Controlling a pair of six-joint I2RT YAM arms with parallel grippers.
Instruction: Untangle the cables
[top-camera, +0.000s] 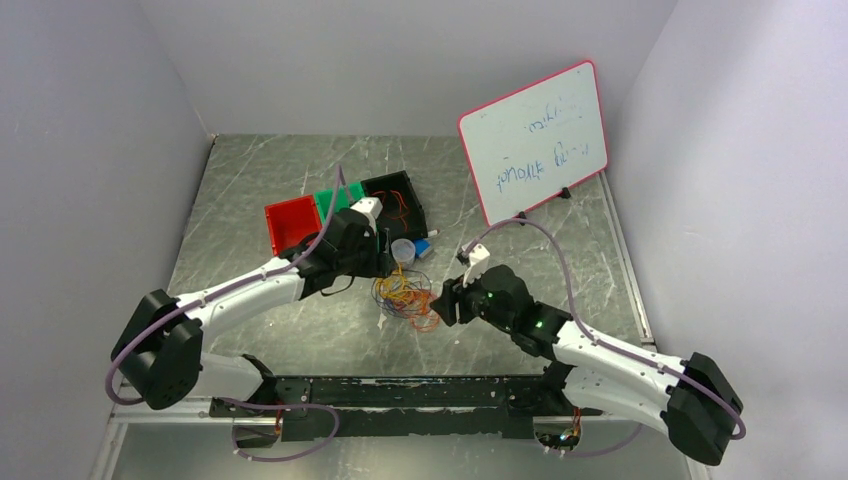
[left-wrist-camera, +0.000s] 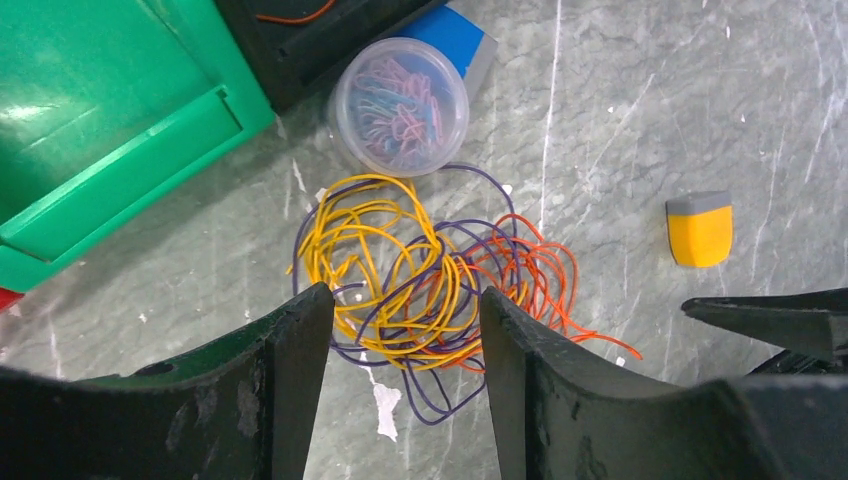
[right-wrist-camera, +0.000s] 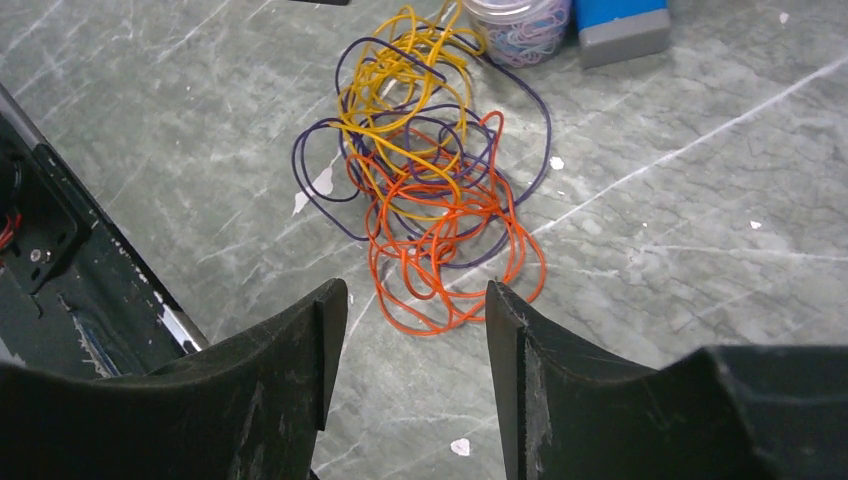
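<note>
The cables (top-camera: 405, 297) lie in one tangled heap on the grey table, between my two grippers. In the left wrist view the yellow cable (left-wrist-camera: 375, 255) loops on the left, the orange cable (left-wrist-camera: 530, 270) on the right, and the dark purple cable (left-wrist-camera: 440, 395) threads through both. My left gripper (left-wrist-camera: 405, 300) is open and empty, just above the heap. In the right wrist view the orange loops (right-wrist-camera: 450, 270) lie nearest, the yellow cable (right-wrist-camera: 400, 70) farther, with purple (right-wrist-camera: 320, 175) around them. My right gripper (right-wrist-camera: 415, 295) is open and empty, just short of the orange loops.
A clear tub of coloured bands (left-wrist-camera: 400, 105) and a blue-grey block (right-wrist-camera: 620, 25) lie beside the heap. A yellow-grey block (left-wrist-camera: 698, 228) lies to the right. Red (top-camera: 290, 222), green (top-camera: 340, 200) and black (top-camera: 395, 200) bins stand behind. A whiteboard (top-camera: 535, 140) leans at back right.
</note>
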